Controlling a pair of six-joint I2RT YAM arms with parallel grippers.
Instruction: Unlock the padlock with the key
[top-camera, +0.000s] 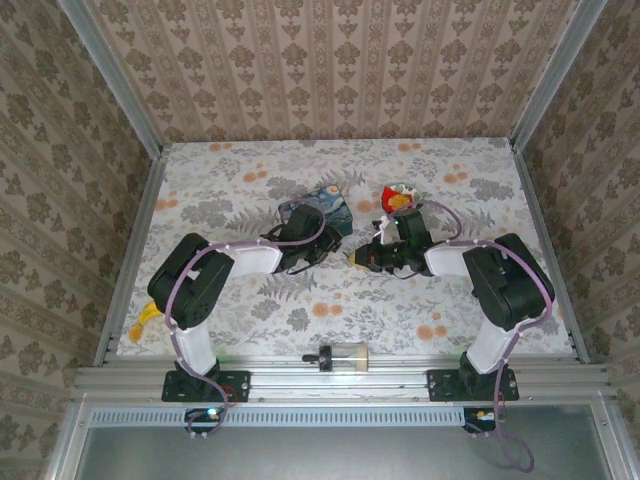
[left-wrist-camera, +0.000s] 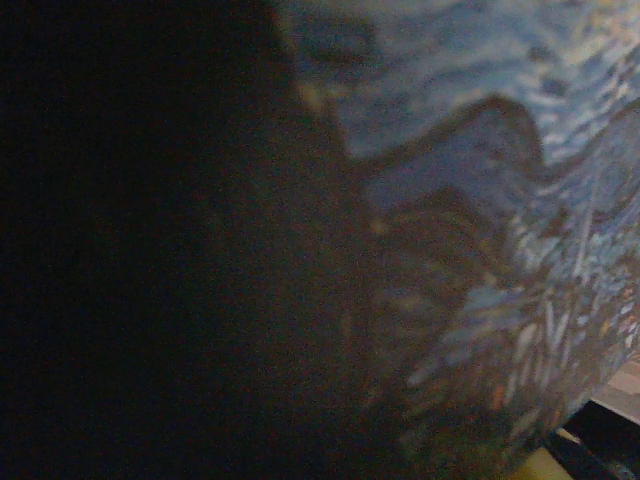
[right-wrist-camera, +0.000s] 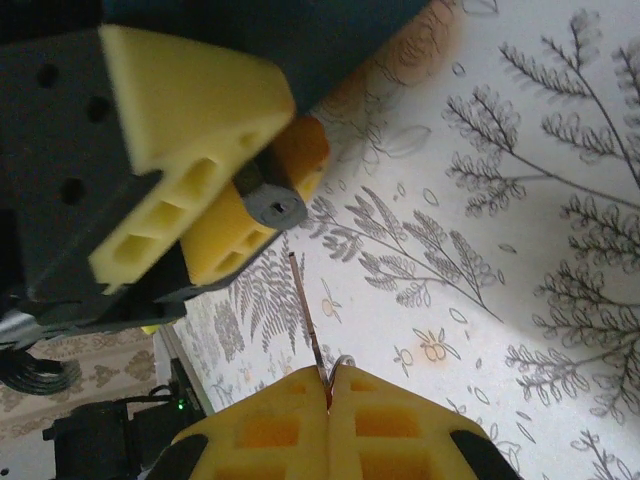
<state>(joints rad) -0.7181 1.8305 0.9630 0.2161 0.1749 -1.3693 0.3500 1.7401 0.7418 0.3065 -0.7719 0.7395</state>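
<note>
Right claw (right-wrist-camera: 328, 385) around key (right-wrist-camera: 304, 300), padlock (right-wrist-camera: 274, 205) ahead

Thin brownish metal key (right-wrist-camera: 308, 325), matt dark-grey padlock (right-wrist-camera: 272, 205)

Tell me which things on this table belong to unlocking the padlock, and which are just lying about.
For the job: small dark padlock, clamped in the left pincer; thin brownish metal key, pinched in the right pincer.
Lying about: blue swirl-painted rectangular box; yellow banana; small red, white and yellow object, too small to identify.
</note>
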